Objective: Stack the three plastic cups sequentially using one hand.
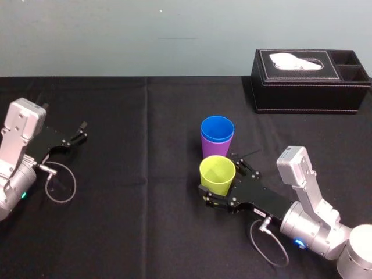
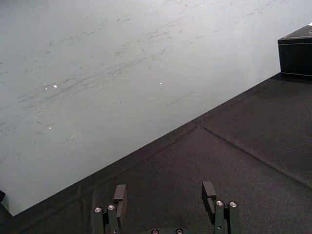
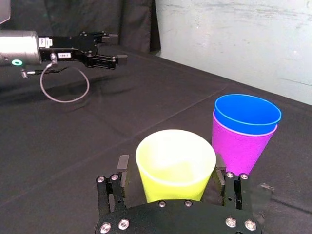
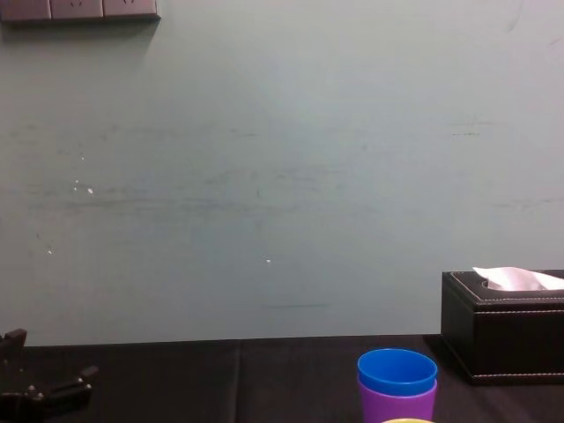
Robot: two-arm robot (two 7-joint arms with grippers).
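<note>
Yellow cup (image 1: 217,174) between my right hand's (image 3: 171,165) open fingers, no squeeze | blue cup (image 1: 217,128) in purple cup (image 1: 213,149) just beside: crooked lift could tip them | left hand (image 1: 81,132) open, parked

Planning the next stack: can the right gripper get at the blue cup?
Probably yes: the blue cup, nested in the purple cup, stands close beyond the right gripper; only the yellow-green cup is between.

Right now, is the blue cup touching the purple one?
Touching. The right wrist view shows the blue cup nested inside the purple cup, its rim sitting just above the purple rim with no gap.
</note>
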